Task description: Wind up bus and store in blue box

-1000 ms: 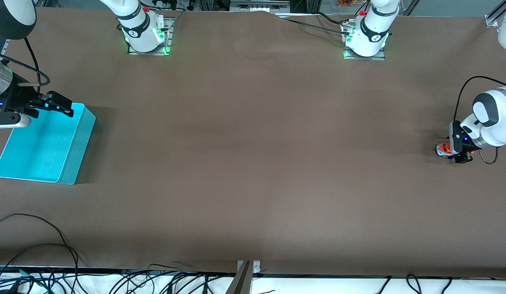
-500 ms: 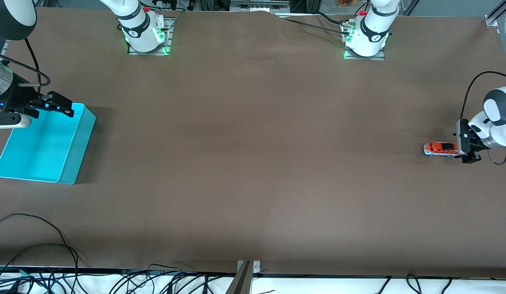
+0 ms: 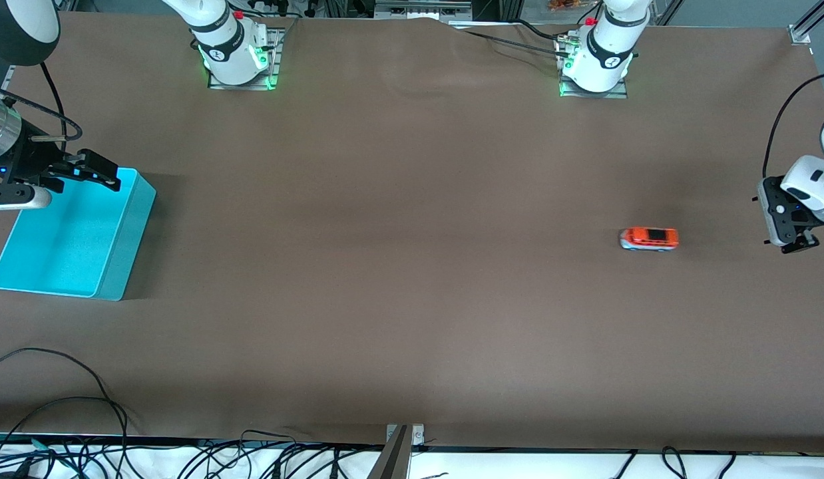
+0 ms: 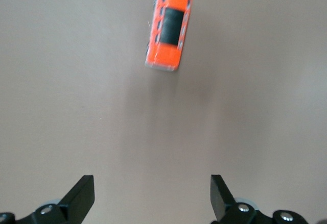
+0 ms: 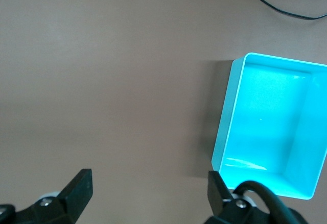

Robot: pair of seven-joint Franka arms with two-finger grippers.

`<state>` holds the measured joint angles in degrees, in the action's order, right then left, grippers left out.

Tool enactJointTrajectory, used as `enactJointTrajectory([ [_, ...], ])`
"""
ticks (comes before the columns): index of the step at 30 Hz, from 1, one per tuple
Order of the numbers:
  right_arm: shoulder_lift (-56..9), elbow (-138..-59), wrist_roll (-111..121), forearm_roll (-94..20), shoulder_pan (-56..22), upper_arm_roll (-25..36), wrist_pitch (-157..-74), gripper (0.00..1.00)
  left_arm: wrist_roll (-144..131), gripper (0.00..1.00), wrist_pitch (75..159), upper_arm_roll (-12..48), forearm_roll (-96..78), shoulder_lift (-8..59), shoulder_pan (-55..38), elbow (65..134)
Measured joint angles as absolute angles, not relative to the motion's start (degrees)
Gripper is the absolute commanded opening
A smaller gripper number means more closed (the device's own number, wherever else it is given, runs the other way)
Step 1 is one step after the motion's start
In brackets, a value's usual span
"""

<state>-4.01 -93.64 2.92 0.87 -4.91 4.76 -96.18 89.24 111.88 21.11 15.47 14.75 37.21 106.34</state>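
Hovering over the corner of the blue box (image 3: 72, 233) farthest from the front camera, the right gripper (image 3: 92, 169) waits with jaws spread, holding nothing. Well apart from the blue box, toward the left arm's end, the bus (image 3: 649, 238) stands on its wheels, nose pointing boxward. Past it, the left gripper (image 3: 788, 229) hangs empty, fingers parted. Judgement: the catch should wait until the bus stops, then grip across its sides.

The worktop (image 3: 412, 266) is lit evenly from above. Soft shadows are cast beside the blue box (image 3: 129, 229); its floor shines with glare. In the left wrist view the bus (image 4: 169, 25) is slightly blurred.
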Motion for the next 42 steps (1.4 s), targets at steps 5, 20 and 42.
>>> enactJointTrajectory([
  [5, -4.0, -93.6, 2.9, 0.9, -4.9, 4.8, -96.2, 1.00, 82.6, 1.00, 105.6, 23.6, 14.3, 12.7, 37.0, 102.6],
  [20, -4.2, -93.6, 2.9, 0.9, -4.9, 4.8, -96.2, 1.00, 57.1, 1.00, 88.3, 34.6, 11.8, 12.6, 37.0, 90.7],
  [42, -4.2, -93.6, 2.9, 0.9, -4.9, 4.8, -96.2, 1.00, 30.0, 1.00, 79.7, 31.8, 8.2, 9.4, 27.7, 86.9],
])
